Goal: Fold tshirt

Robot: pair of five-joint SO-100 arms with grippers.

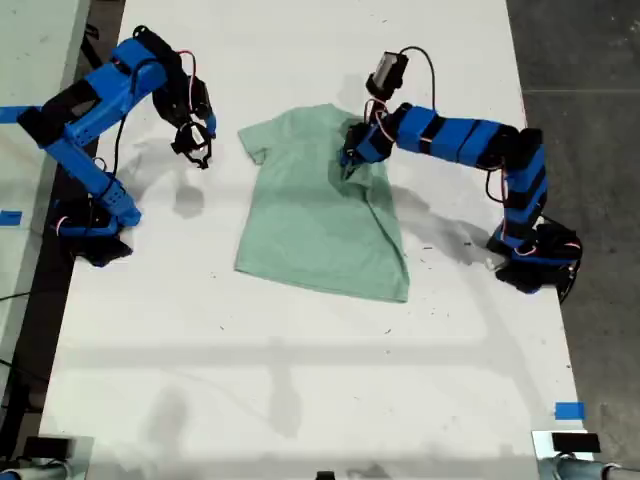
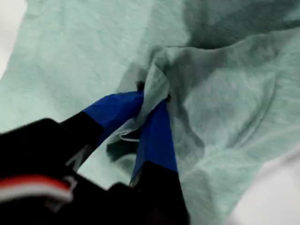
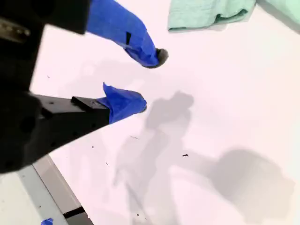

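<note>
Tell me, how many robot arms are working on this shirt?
2. One arm reaches from the exterior view's right, its gripper pinching the tshirt. The other arm, at that view's left, hangs above bare table, gripper open.

White table w/ blue tape bits at edges, grey floor beyond.

The tshirt I'm working with is soft matt cloth, creased; the table is smooth matt white; my first gripper looks like smooth blue plastic.
</note>
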